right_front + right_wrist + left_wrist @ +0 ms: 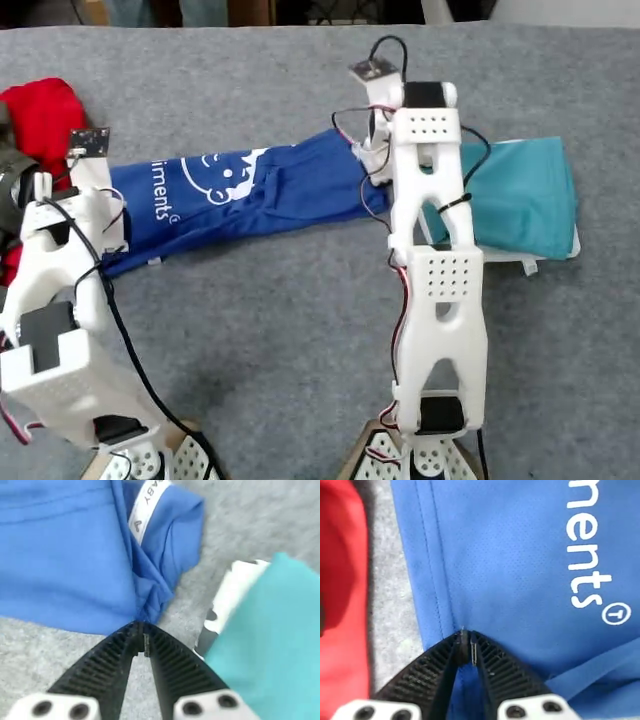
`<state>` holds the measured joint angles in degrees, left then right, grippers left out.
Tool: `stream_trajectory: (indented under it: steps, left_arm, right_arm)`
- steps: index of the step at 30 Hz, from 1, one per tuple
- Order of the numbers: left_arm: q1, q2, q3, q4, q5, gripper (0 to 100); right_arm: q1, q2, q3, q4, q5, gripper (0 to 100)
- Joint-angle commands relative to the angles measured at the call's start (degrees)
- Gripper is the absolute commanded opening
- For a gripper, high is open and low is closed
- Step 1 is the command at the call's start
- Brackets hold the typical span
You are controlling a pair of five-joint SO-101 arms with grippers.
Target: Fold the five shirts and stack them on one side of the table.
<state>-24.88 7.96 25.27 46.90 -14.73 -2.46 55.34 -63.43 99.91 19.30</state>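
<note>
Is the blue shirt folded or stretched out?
Stretched out: the blue printed fabric shirt lies as a long band across the grey table, its ends pinched in the left gripper and right gripper.

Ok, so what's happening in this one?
Both arms are holding one blue shirt, which lies stretched across the grey table. The left gripper is shut on its hem edge beside a red shirt. The right gripper is shut on a bunched fold near the neck label. Next to that end sits a folded teal shirt on top of white fabric.
</note>
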Motion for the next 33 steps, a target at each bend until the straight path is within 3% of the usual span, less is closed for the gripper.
stream_trajectory:
  steps: [1,11,17,27,33]
  left_arm:
    - [-1.4,-7.3,0.3,1.8,-0.4,5]
    - [-0.2,-25.4,7.2,9.2,-0.3,5]
    - [0.1,-24.3,13.9,9.5,-0.3,5]
    - [-0.4,-18.9,14.0,10.0,-0.3,5]
    - [-0.5,-27.1,9.2,17.2,-0.3,5]
  right_arm:
    - [1.0,-2.4,-4.1,1.3,0.3,1.5]
    - [-1.7,-5.0,-4.1,1.1,0.3,1.5]
    - [-3.9,-3.9,-4.5,1.1,0.3,1.5]
    - [-3.7,-4.0,-5.3,1.1,0.3,1.5]
    - [-3.6,-4.0,-11.2,1.2,0.1,1.5]
